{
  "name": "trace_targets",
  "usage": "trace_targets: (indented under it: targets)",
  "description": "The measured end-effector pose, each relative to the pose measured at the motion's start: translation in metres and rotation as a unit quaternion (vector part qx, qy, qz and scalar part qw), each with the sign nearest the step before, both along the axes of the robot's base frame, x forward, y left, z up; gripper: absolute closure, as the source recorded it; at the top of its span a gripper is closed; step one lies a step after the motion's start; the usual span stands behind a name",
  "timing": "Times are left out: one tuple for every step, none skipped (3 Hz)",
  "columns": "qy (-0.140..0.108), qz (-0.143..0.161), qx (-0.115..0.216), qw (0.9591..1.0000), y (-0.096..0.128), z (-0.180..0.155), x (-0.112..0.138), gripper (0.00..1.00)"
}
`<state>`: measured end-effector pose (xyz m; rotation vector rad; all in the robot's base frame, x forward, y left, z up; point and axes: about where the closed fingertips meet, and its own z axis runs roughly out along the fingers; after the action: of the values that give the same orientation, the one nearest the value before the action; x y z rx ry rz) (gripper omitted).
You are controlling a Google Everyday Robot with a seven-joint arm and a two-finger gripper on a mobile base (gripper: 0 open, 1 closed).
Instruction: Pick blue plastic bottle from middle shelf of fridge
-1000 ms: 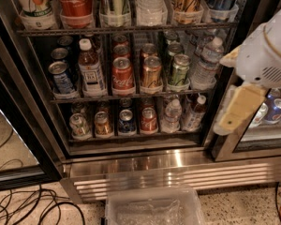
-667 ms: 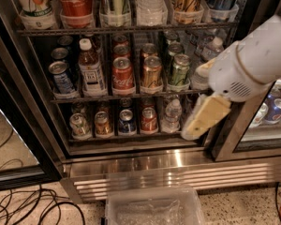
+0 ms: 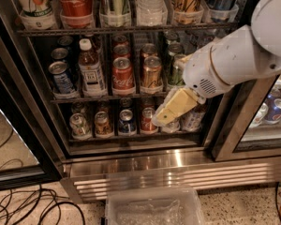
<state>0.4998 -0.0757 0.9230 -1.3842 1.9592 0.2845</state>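
The pincer point(image 3: 163, 118), a cream-coloured slab at the end of the robot's rounded white arm point(image 3: 234, 55), hangs before the right part of the large black-framed drinks fridge point(image 3: 145, 165). It slants down and to the left, and its tip is in front of the cans on the lowest row. Whether it is spread or pressed together I cannot tell.

Just above and left of it a bronze-coloured metal can point(image 3: 152, 74) stands on the thin dark wire middle shelf point(image 3: 75, 99), with a red Coca-Cola can point(image 3: 123, 75) beside that. Further left on the same surface stands the small blue plastic bottle point(image 3: 91, 71), upright. It has a white cap, brown drink and a white label with dark print. It sits between the red can and a blue-and-silver can point(image 3: 62, 77), well apart from the pincer.

On the floor below the ribbed steel base sits a clear plastic bin point(image 3: 152, 209), and black cables point(image 3: 18, 207) trail at the left.
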Motion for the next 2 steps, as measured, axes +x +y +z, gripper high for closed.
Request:
trace_targets:
  targets:
    - [0.0, 0.0, 0.0, 1.0, 0.0, 0.0, 0.0, 0.0]
    - [-0.014, -0.015, 0.013, 0.9997, 0.011, 0.006, 0.003, 0.0]
